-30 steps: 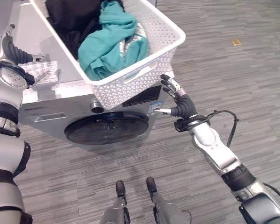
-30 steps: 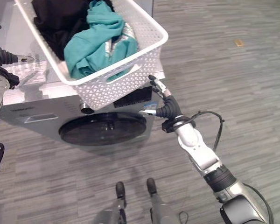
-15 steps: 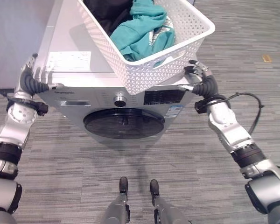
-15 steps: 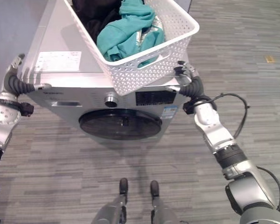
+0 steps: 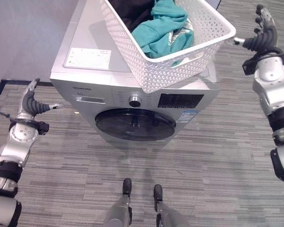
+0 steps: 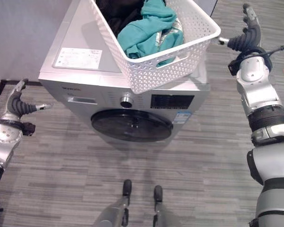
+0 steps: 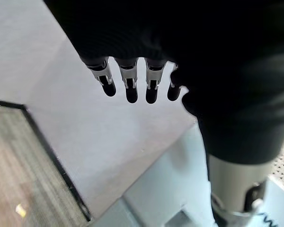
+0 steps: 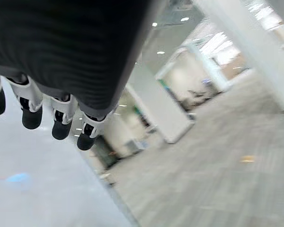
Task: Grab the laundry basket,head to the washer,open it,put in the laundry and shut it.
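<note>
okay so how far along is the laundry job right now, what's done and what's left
Done: the white laundry basket sits on top of the washer, teal and dark clothes inside it. In hand: nothing; the left hand and right hand are open, off to either side. Left: the round door looks shut, so opening, loading and shutting remain.

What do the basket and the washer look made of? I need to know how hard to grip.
The basket looks like white moulded plastic: an even lattice of small holes, matte. The washer looks like painted sheet metal, smooth silver-grey with a soft sheen; its round door seems dark glossy plastic or glass.
</note>
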